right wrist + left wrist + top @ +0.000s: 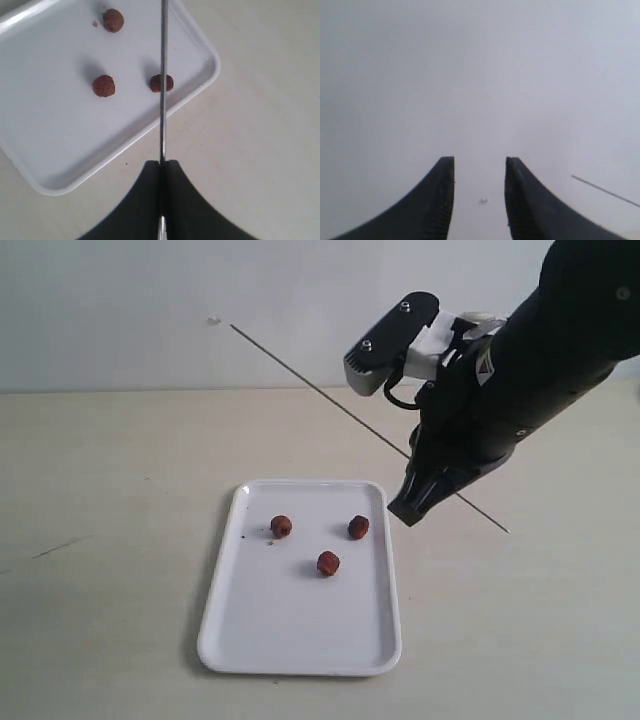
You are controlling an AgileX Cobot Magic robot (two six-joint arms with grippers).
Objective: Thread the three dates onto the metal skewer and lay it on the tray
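Observation:
Three reddish-brown dates (281, 526) (358, 527) (328, 563) lie apart on the white tray (300, 640); the right wrist view shows them too (113, 20) (103, 85) (167, 82). My right gripper (412, 503) hangs just right of the tray, shut on the thin metal skewer (320, 390). The rod slants up and left over the table, and its short end pokes out lower right. In the right wrist view the skewer (162, 75) runs from the closed fingers (150, 190) across one date. My left gripper (480, 200) is open and empty, facing a pale wall, out of the exterior view.
The tray (45, 165) rests on a beige table (100, 490) with a white wall (150, 300) behind. A thin dark line (605, 190) crosses the lower corner of the left wrist view.

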